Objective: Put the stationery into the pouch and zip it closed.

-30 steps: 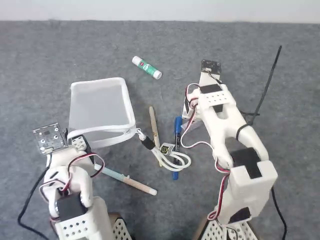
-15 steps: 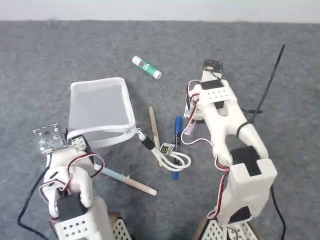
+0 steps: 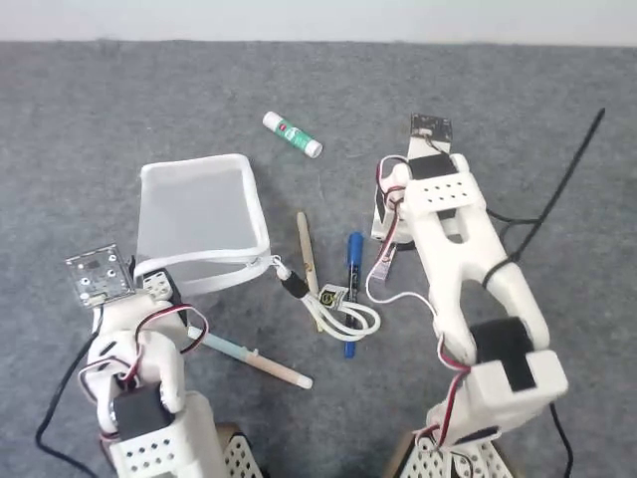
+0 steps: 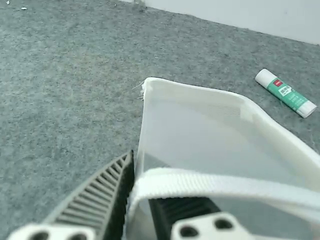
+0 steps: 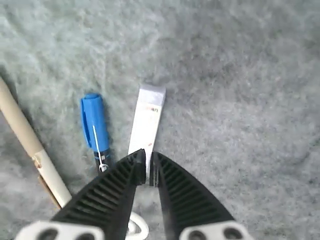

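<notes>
The pouch [image 3: 199, 217], white and see-through, is lying on the grey worktop [image 3: 90, 119] at centre left of the high view, with its zip edge facing the lower edge of the frame. The left arm [image 3: 139, 368] is standing at lower left. The left jaws are being kept pressed on the pouch's woven rim at its lower left corner, the band passing between them.

The right arm [image 3: 463, 249] is stretching up the right half of the high view. The right jaws are being held nearly together, just above the near end of a flat white strip [image 5: 146, 125] that is lying on the worktop. A blue pen [image 3: 351, 261] is lying just beside that strip, roughly parallel to it and apart from it. A beige pencil [image 3: 307, 251] is lying left of the blue pen, at centre frame, close to the pouch's lower right corner. A looped white cord [image 3: 348, 319] with a small tag is resting across the lower ends of both. A teal-tipped pen [image 3: 249, 358] is lying at lower centre, below the pouch and beside the left arm. A glue stick [image 3: 292, 134] with a green label is lying at upper centre, well apart from the other items. All stationery is being observed outside the pouch.
</notes>
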You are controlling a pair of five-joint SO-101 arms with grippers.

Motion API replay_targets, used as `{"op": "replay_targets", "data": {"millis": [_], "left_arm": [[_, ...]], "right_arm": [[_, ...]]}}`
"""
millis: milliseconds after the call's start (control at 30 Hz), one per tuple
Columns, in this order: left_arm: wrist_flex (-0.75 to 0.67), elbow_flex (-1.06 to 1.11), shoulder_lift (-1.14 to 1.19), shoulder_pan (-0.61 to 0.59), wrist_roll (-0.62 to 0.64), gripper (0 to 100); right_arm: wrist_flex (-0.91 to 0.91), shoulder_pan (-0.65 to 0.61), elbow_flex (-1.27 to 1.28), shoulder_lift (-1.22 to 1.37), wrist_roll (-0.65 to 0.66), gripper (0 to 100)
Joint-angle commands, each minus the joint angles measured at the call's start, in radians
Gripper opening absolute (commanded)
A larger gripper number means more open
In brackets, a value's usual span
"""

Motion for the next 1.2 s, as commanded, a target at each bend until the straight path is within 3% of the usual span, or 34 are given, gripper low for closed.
{"op": "replay_targets", "data": {"millis": [0, 133, 367, 800, 867, 967, 1167], "left_arm": [[-0.032, -0.054, -0.012, -0.006, 0.014, 1], [-0.032, -0.054, -0.012, -0.006, 0.014, 1], [-0.029, -0.054, -0.012, -0.006, 0.014, 1], [-0.029, -0.053, -0.012, -0.003, 0.014, 1], [-0.029, -0.053, -0.012, -0.003, 0.014, 1], [-0.029, -0.053, -0.012, -0.006, 0.014, 1], [-0.029, -0.053, -0.012, -0.006, 0.014, 1]], "right_arm": [[-0.036, 0.004, 0.021, -0.107, -0.003, 0.6], [-0.134, 0.002, 0.064, -0.09, -0.002, 1.3], [-0.222, -0.038, 0.061, 0.005, -0.002, 19.2], [-0.272, -0.019, -0.031, 0.211, -0.002, 16.5], [-0.272, -0.015, -0.052, 0.251, -0.002, 13.2], [-0.272, 0.002, -0.077, 0.262, -0.002, 0.0], [-0.232, 0.008, -0.08, 0.24, -0.003, 0.6]]}}
